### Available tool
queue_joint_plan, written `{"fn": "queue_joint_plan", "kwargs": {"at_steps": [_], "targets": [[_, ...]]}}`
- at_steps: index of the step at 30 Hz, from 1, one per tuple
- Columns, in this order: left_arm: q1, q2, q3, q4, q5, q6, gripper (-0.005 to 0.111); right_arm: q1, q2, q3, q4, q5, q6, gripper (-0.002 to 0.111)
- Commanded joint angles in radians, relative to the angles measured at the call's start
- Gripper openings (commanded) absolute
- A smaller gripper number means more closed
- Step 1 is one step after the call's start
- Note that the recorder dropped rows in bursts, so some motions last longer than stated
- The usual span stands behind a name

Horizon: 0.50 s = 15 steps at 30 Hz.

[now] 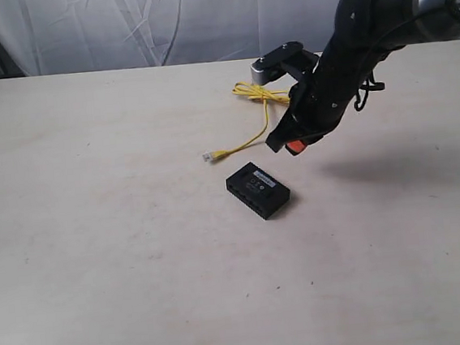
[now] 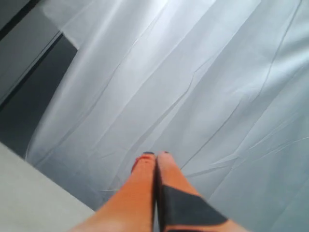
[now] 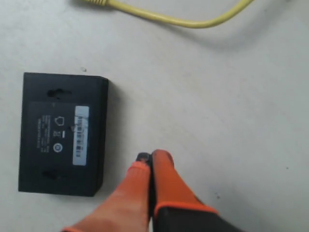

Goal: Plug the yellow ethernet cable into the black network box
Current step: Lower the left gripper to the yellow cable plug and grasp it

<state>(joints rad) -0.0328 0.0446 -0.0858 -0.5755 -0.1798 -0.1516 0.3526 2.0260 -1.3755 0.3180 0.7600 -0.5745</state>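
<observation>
Yellow ethernet cable (image 1: 221, 152) lies loose on the tabletop (image 1: 101, 274), plug near the black network box (image 1: 258, 189). Right tool (image 3: 150, 157) hovers beside the box, pressed together and empty. Coming down like that, it could shove the plug away instead of gripping it.

Pale beige table (image 1: 101, 274), black network box (image 1: 258, 189) lying flat, yellow ethernet cable (image 1: 257, 93) loosely coiled nearby

The yellow ethernet cable (image 1: 266, 118) is bright yellow. The black network box (image 1: 258, 189) is black, with a white label (image 3: 81, 135) and small pale marks on top. The table (image 1: 101, 274) is pale cream with faint smudges. The curtain (image 1: 159, 24) is white with soft grey folds. The right gripper (image 3: 151, 157) and the left gripper (image 2: 155, 155) are orange with black patches. The arm (image 1: 349, 55) is black.
</observation>
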Motion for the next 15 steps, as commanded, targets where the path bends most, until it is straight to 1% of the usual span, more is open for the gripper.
{"fn": "queue_joint_plan", "kwargs": {"at_steps": [1, 2, 3, 4, 5, 6, 8, 9, 10, 11, 13, 14, 15], "targets": [[0.001, 0.241, -0.155, 0.190, 0.081, -0.003, 0.000, -0.003, -0.016, -0.006, -0.036, 0.013, 0.027, -0.001], [0.001, 0.307, -0.192, 0.234, 0.118, -0.003, 0.000, -0.003, -0.016, -0.006, -0.031, 0.011, 0.027, -0.001], [0.001, 0.480, -0.301, 0.345, 0.233, -0.003, 0.000, -0.003, -0.016, -0.006, -0.011, -0.006, 0.027, -0.001], [0.001, 0.550, -0.349, 0.392, 0.287, 0.001, 0.000, -0.003, -0.014, -0.006, -0.001, -0.009, 0.027, -0.001], [0.001, 0.723, -0.476, 0.460, 0.430, 0.044, 0.000, -0.003, -0.012, -0.006, 0.016, -0.012, 0.027, -0.001], [0.001, 0.807, -0.539, 0.460, 0.504, 0.100, 0.000, -0.003, -0.008, -0.006, 0.021, -0.012, 0.027, -0.001], [0.001, 0.966, -0.665, 0.398, 0.639, 0.249, 0.000, -0.003, -0.004, -0.006, 0.040, -0.012, 0.027, -0.001], [0.001, 1.025, -0.711, 0.348, 0.688, 0.321, 0.000, -0.003, 0.001, -0.006, 0.051, -0.009, 0.027, -0.001], [0.001, 1.162, -0.813, 0.157, 0.798, 0.536, 0.000, -0.003, 0.010, -0.006, 0.055, 0.000, 0.021, -0.001], [0.001, 1.249, -0.870, -0.002, 0.872, 0.699, 0.000, -0.003, 0.019, -0.006, 0.050, 0.007, 0.003, -0.001], [-0.010, 1.408, -0.946, -0.324, 0.970, 0.994, 0.000, -0.051, 0.040, -0.006, 0.104, 0.043, -0.041, -0.001], [-0.029, 1.486, -0.982, -0.426, 0.985, 1.096, 0.000, -0.090, 0.047, -0.006, 0.181, 0.069, -0.107, -0.001], [-0.070, 1.577, -1.043, -0.433, 0.974, 1.135, 0.000, -0.147, 0.049, -0.006, 0.308, 0.109, -0.159, -0.001]]}}
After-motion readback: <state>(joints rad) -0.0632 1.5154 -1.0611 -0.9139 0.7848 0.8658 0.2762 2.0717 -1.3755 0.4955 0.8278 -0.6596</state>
